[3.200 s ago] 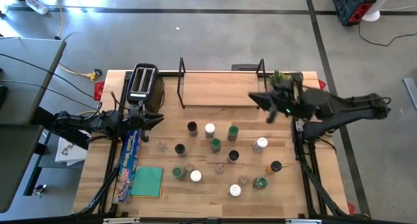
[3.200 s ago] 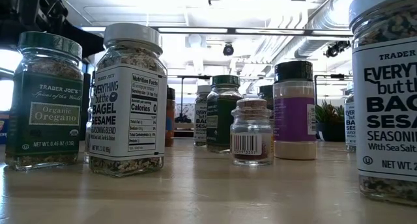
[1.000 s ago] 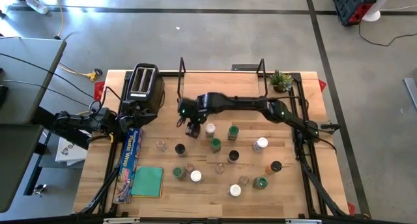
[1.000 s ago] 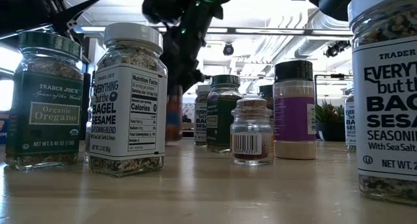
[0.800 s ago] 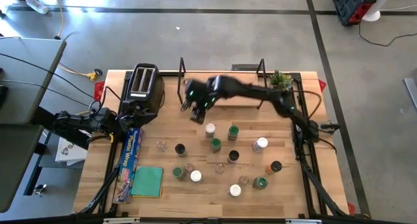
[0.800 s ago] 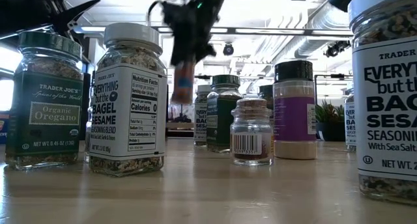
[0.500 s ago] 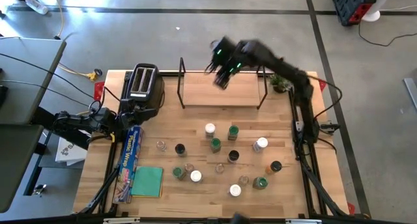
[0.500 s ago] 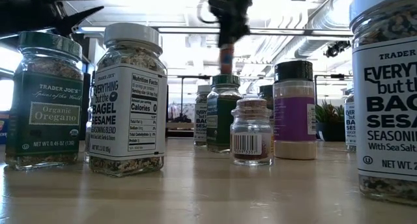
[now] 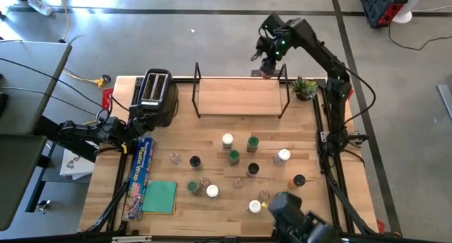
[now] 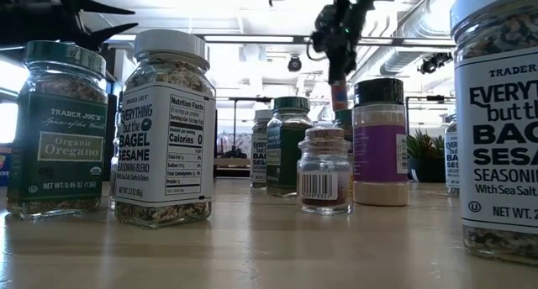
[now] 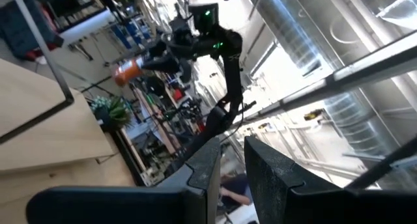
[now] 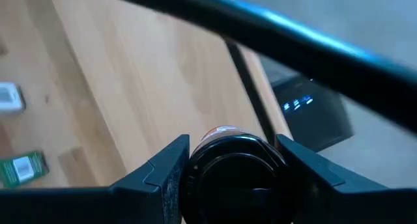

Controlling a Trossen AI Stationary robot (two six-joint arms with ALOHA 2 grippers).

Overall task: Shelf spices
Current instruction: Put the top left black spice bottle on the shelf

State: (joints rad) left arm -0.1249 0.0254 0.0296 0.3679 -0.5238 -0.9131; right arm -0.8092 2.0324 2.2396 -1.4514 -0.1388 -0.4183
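Orange shows through the jar (image 9: 268, 68) that the right claw (image 9: 268, 63) has clamped by its dark lid, held high above the far right corner of the shelf (image 9: 239, 97), near its black end frame; from the right wrist view the two fingers (image 12: 163, 175) press either side of the lid, with the light board below; the jar is not yet set down, and the board looks bare, so by my reckoning the job has barely begun; roughly a dozen or more spices (image 9: 234, 156) stand loose on the surface (image 9: 176, 211) in front of the shelf, green, white and dark lids mixed together, all of them left to be carried over; the left claw (image 9: 146, 123) waits raised beside the toaster (image 9: 156, 91), its fingers (image 11: 264, 168) nearly together with only a thin gap; a dark blurred shape (image 9: 296, 218) cuts across the near edge in the high view and covers a jar or two there, so an exact count is beyond me; from table height the big jars in front block most of the shelf.
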